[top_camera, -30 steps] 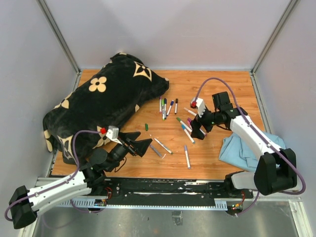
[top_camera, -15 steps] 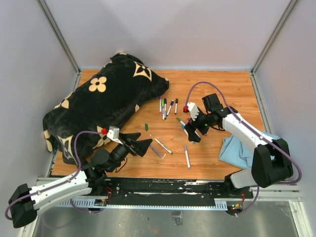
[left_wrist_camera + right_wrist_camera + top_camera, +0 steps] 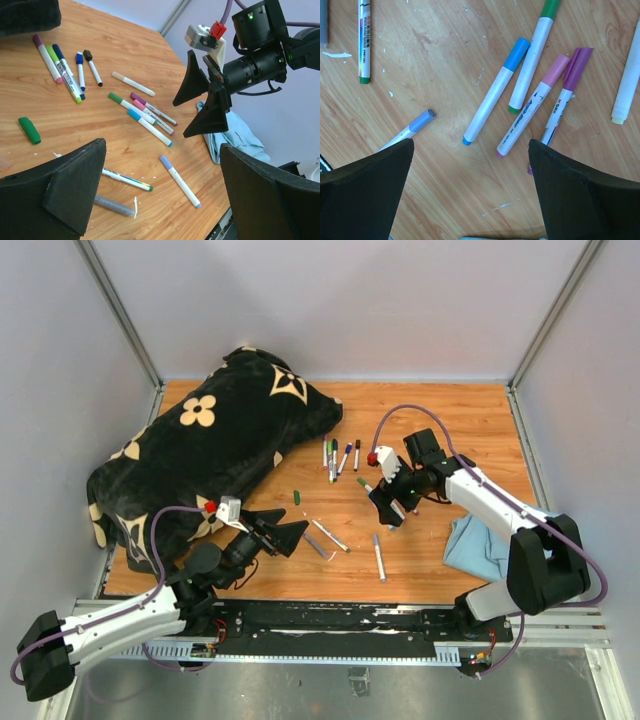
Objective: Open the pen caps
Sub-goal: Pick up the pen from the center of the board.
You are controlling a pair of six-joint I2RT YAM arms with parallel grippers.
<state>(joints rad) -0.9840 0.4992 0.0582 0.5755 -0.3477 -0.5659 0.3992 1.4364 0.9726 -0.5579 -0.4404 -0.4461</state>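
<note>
Jaws wide and empty on both arms. Right jaws hover above the markers on the tabletop; their pen caps look light, stiff, slick stubs, so I'd pinch one cap, barrel held by left jaws.

Small coloured pen caps sit pushed onto white markers lying flat and scattered on a wooden worktop. Near the middle, four capped markers lie close side by side at a slant, showing a green cap, a blue cap, a pink cap and a purple cap, while a lavender cap tops a marker lying apart from them. A loose green cap lies alone on its side, off any marker, and farther back a tight cluster of capped markers ends with a black cap.
</note>
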